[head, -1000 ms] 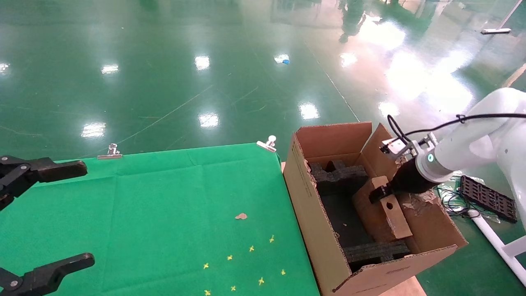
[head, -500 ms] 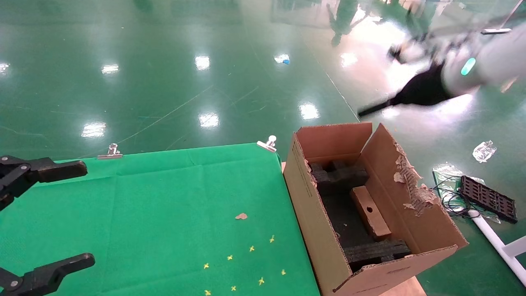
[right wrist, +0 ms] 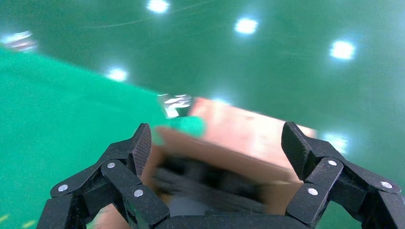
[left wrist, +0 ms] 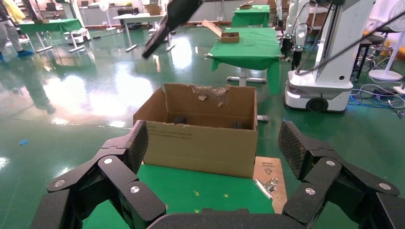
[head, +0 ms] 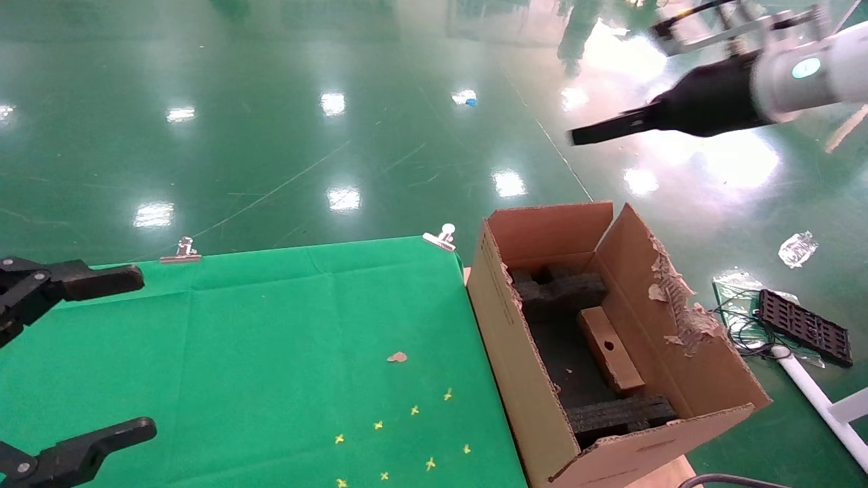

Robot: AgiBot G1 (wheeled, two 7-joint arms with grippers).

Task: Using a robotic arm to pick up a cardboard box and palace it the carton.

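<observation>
Box (head: pixel 610 350) lies inside the carton (head: pixel 542 407); right tool (right wrist: pixel 215 143), released, high above it, could snag the torn flap if lowered.

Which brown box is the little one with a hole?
The cardboard box lying inside the carton. It is slim, with a small round hole; the carton is much bigger, with torn flaps.

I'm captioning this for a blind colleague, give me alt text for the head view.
A slim cardboard box lies inside the open carton on the end of a green-covered table. The right gripper, fingers open, hangs high above the carton; the left gripper is parked open at the table's left edge.
</observation>
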